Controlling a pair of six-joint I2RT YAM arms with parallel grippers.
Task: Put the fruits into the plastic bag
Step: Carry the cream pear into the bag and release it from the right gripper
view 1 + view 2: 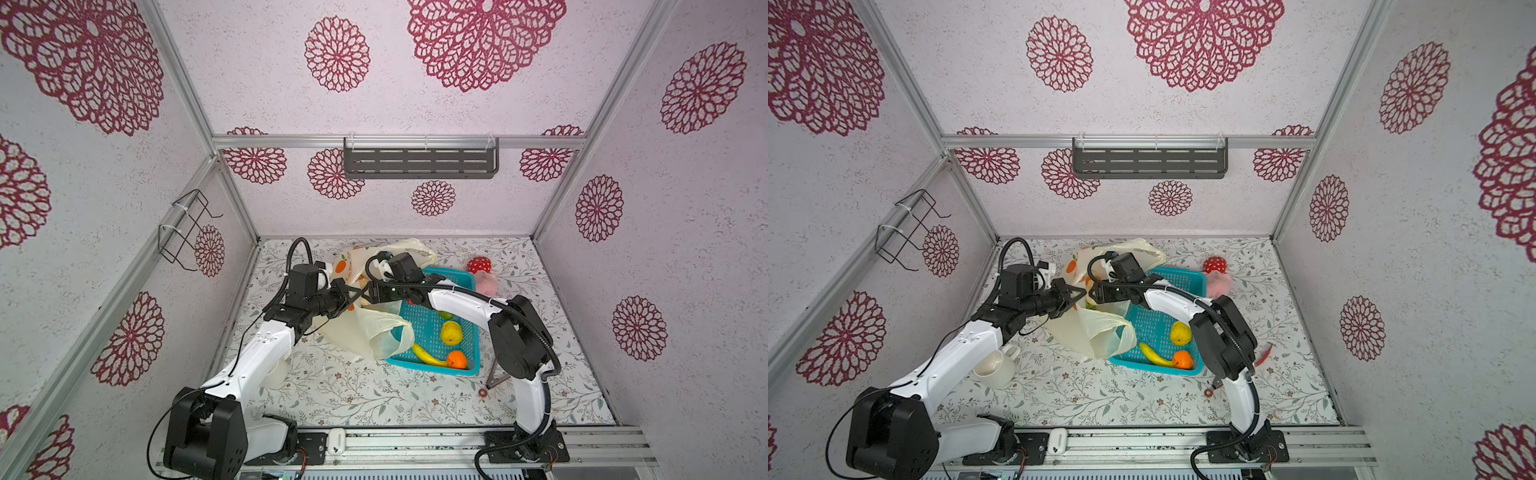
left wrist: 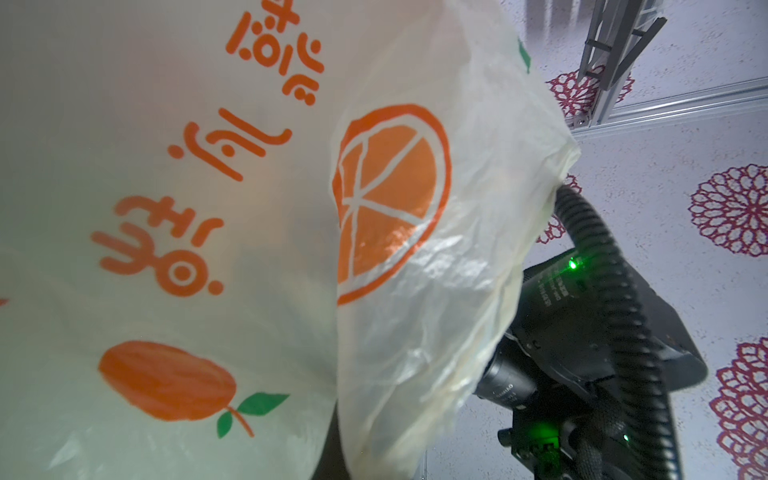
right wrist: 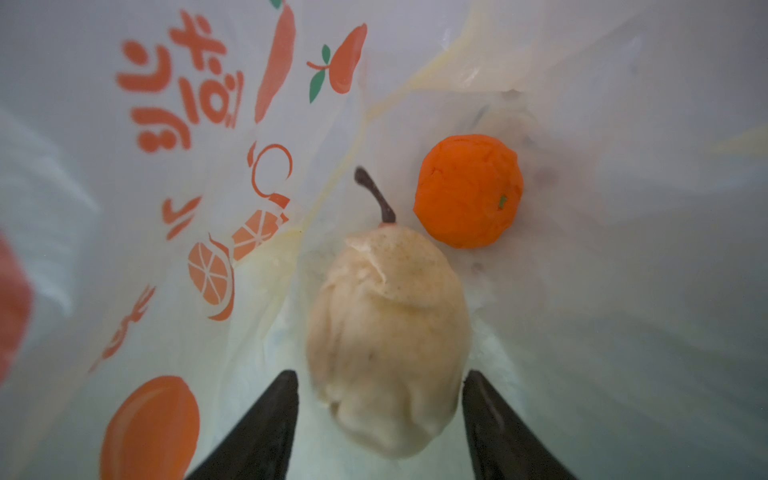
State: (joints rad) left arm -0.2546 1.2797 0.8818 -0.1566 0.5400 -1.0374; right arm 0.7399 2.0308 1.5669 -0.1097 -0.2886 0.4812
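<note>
Count taken from the teal plastic mesh basket (image 1: 424, 332). Five toy fruits show inside it:
- one knobbly yellow lemon (image 1: 451, 332)
- one curved yellow banana (image 1: 428, 356)
- one round orange toy fruit (image 1: 457, 360), at the banana's end in the basket's near corner
- one green piece (image 1: 446, 316), mostly hidden under the right arm, so its shape cannot be told
- one red piece, partly hidden by the right gripper

One thin translucent cream plastic bag (image 1: 365, 332), printed with orange fruits and characters, lies against the basket's left side. A loose fold of it is draped over the basket's rim. The right wrist view shows two pieces inside the bag. One is a beige pear-shaped fruit with a dark stem (image 3: 386, 332), somewhat blurred. The other is a wrinkled orange ball with a green stem spot (image 3: 467, 191), just beside the pear's stem end.

Left gripper (image 1: 351, 297): the claw is closed, pinched on the bag's rim to the left of the basket, and holds that edge up.

Right gripper (image 3: 380, 376): it sits inside the bag with the claw apart. The beige fruit lies between the two black fingers (image 3: 266, 432) with a sliver of gap showing, so it is not clamped.

Outside the basket:
- one red white-dotted plush (image 1: 478, 264) and one pink fluffy toy (image 1: 486, 283), side by side at the basket's far right corner
- one white ceramic mug (image 1: 994, 368), well to the basket's left and partly under the left arm
</note>
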